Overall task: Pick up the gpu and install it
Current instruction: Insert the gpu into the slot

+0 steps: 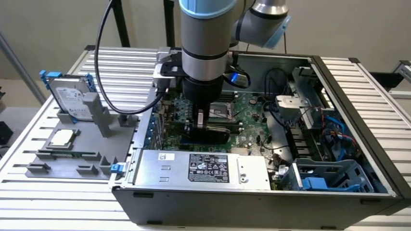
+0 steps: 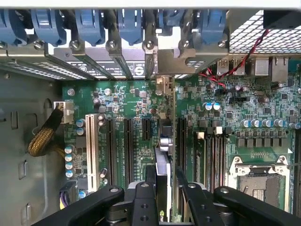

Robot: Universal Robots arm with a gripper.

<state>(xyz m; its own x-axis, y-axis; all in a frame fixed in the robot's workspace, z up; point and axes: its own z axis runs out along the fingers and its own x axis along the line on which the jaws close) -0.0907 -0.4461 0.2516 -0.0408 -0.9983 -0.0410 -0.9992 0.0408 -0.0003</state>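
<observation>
Motherboard [image 2: 127, 108] slots beneath gripper-held [image 2: 162, 188] gpu [image 2: 163, 141]

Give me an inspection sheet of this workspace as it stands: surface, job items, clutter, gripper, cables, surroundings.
Surface: slatted metal table carrying an open computer case.
Job's things: gpu edge-on, upright over the motherboard, its bracket end toward the rear slot covers.
Clutter: grey fixture tray at the exterior view's left, holding a hard drive with blue rails and a processor chip.
Gripper: gripper inside the case, shut on the gpu.
Cables: black cable along the arm; red and black wires and a braided yellow bundle in the case.
Surroundings: plain wall, black upright poles behind the table, a metal rail at the left.
</observation>
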